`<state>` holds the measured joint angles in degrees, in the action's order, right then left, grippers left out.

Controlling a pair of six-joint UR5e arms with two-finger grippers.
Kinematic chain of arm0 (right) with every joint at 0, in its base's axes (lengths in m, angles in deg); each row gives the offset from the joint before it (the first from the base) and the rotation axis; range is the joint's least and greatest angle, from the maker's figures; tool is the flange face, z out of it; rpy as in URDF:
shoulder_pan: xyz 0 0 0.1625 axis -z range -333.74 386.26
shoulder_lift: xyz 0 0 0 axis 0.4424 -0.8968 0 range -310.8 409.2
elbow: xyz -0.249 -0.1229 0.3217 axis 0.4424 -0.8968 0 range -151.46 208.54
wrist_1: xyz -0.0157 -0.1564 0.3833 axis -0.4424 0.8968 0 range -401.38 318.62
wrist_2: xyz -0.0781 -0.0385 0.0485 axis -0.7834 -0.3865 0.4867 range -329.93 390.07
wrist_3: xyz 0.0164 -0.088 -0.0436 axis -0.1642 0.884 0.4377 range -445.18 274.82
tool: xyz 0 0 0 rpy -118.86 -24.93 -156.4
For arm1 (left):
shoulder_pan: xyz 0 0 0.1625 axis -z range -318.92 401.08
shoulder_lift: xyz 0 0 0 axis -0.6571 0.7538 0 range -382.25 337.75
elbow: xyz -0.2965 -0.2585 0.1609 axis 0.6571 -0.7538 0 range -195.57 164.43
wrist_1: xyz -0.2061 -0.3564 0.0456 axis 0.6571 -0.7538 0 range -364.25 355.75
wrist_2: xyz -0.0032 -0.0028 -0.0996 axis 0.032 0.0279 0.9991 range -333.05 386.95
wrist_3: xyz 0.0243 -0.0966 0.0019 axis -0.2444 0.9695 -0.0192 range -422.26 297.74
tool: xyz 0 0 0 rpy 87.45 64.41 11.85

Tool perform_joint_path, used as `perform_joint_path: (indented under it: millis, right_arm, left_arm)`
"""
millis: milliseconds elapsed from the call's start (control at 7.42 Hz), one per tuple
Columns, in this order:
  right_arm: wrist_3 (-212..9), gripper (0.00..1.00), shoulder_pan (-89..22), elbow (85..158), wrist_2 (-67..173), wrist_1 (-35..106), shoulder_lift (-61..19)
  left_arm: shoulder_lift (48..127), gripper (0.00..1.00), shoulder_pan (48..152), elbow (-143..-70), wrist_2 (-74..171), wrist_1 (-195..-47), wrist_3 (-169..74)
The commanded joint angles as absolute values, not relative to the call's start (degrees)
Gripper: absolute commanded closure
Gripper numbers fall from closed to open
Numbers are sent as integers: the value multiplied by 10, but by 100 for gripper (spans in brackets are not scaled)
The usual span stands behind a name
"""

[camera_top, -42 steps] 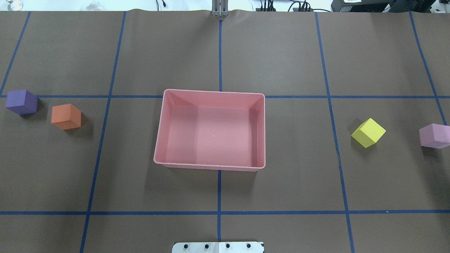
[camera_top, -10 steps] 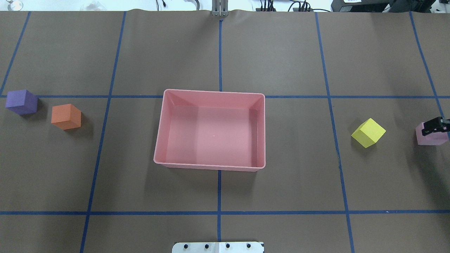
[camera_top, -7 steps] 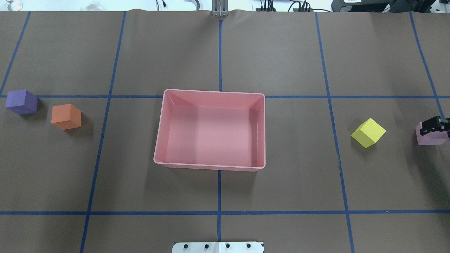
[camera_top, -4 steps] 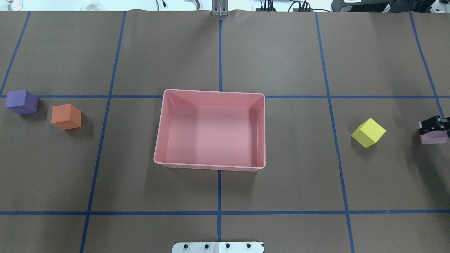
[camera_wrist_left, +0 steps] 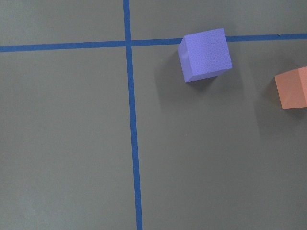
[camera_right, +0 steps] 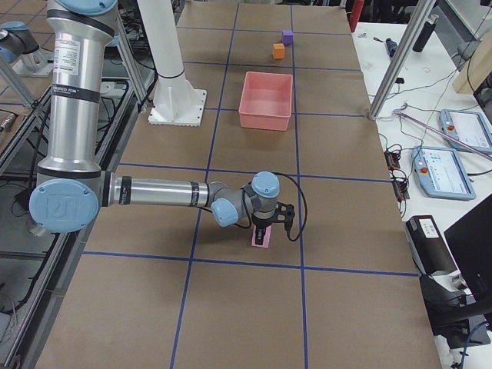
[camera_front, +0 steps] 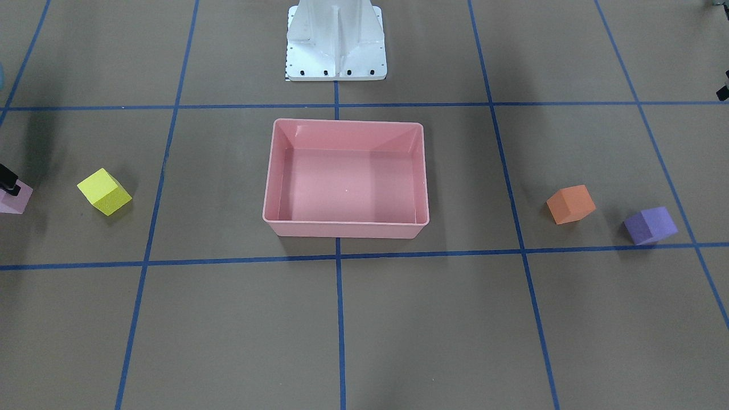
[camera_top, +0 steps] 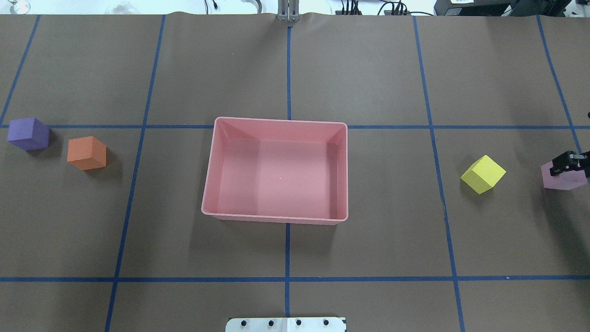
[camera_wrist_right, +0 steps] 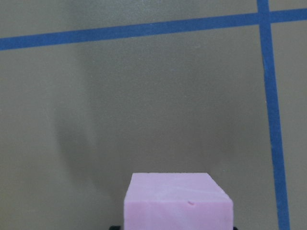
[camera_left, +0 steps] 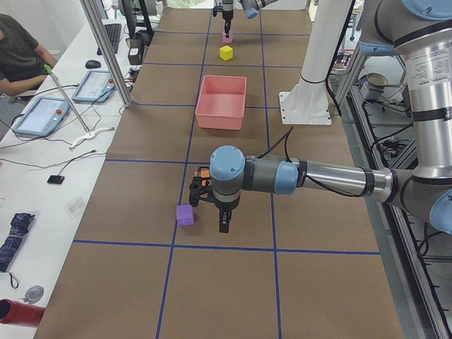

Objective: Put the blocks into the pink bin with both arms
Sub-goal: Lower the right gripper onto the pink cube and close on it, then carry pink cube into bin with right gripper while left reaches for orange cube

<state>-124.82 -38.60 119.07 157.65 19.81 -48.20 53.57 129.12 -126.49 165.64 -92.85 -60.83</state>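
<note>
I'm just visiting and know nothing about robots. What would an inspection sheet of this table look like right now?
Surface: brown table with a blue tape grid.
Job's things: pink bin empty, mid-table; purple block and orange block on one side, yellow block and light pink block on the other.
Clutter: nothing seen.
Grippers: right gripper appears to be closing on the light pink block; left gripper hangs beside the purple block, open or shut unclear.
Cables: black cable near the left arm.
Surroundings: person and tablets at a side desk.

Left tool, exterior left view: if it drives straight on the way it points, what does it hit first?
Probably bare table paper: the left tool points down beside the purple block, not over it. Depth in this view is uncertain.
</note>
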Motion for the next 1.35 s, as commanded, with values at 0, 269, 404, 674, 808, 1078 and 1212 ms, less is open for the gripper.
perform_joint_path:
  millis: [0,269,404,674,808,1078,1212]
  right_arm:
    - [-1248,94,-388,1206,1578,198,-483]
    - [-1250,100,-404,1283,1586,206,-488]
    - [-1280,100,-405,1316,1593,208,-480]
    - [-1362,100,-405,1354,1604,226,-443]
    - [-1428,100,-395,1369,1608,247,-405]
    - [-1577,100,-313,1385,1600,259,-306]
    - [-1646,99,-281,1386,1598,295,-238]
  left_arm:
    - [536,0,1290,-1275,1668,-929,-586]
    - [541,0,1288,-1284,1694,-953,-541]
    - [543,1,1281,-1282,1693,-990,-483]
    - [553,0,1203,-1279,1684,-1066,-360]
    - [563,0,1154,-1275,1665,-1085,-295]
    - [599,0,1083,-1266,1618,-1085,-223]
    - [625,0,1077,-1235,1614,-1087,-220]
